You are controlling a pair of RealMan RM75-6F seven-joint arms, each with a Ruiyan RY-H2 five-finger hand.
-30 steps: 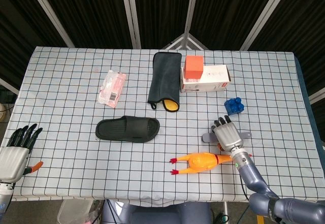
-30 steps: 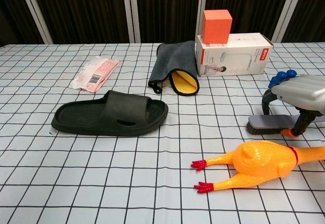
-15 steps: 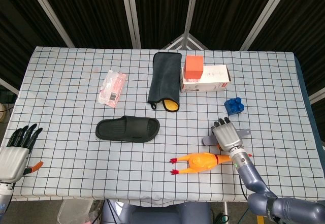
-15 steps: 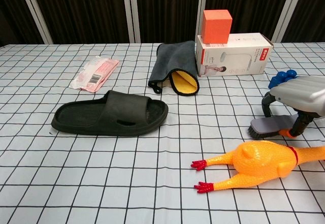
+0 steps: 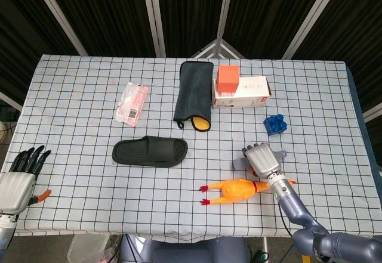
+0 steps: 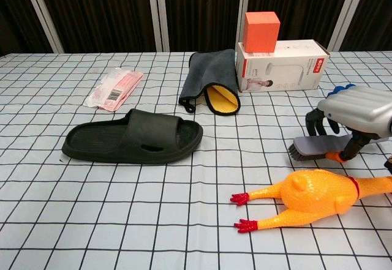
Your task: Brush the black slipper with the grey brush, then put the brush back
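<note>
Curling down over the grey brush with its dark bristle strip (image 6: 311, 148), the robot's right hand (image 6: 354, 112) has its fingers wrapped on the handle right of the table's middle; it appears to be grasping the brush, whose bristles look just clear of the checked tablecloth (image 5: 83, 96), though contact cannot be ruled out; the left hand (image 5: 21, 176) rests released, fingers apart, at the front left edge, holding nothing; the black rubber slipper (image 6: 131, 139) lies flat and sole-down toward the front, left of the table's middle, well apart from the brush; an orange rubber chicken toy (image 6: 312, 196) lies just in front of the brush.

As a judgement, the brush is light and stiff, its hard handle likely a little slippery, so the sound hold is around the handle with the bristles facing down; the slipper looks soft, light and free to slide, so firm strokes may push it unless pressure stays modest.
</note>
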